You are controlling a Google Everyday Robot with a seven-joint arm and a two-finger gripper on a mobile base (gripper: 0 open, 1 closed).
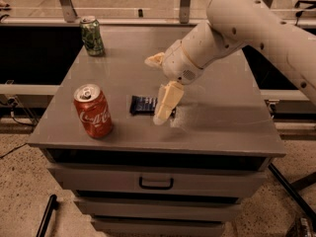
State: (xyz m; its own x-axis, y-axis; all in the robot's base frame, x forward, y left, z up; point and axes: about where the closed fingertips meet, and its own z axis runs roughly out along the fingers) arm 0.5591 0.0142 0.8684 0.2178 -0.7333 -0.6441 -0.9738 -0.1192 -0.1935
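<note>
A dark blue snack packet (143,104) lies flat on the grey cabinet top (222,127), near its middle. My gripper (154,90) hangs just over the packet's right end, at the end of the white arm (232,28) that reaches in from the upper right. It is open, with its cream fingers spread wide. The near finger (165,102) points down and covers the packet's right end. The far finger (155,59) sticks out to the left, well above the table. Nothing is held between them. A red cola can (93,111) stands upright left of the packet.
A green soda can (92,35) stands at the back left corner of the top. The cabinet has drawers below, the upper one with a dark handle (155,183). Metal railings and glass run behind the cabinet. A black leg (291,181) slants down at the right.
</note>
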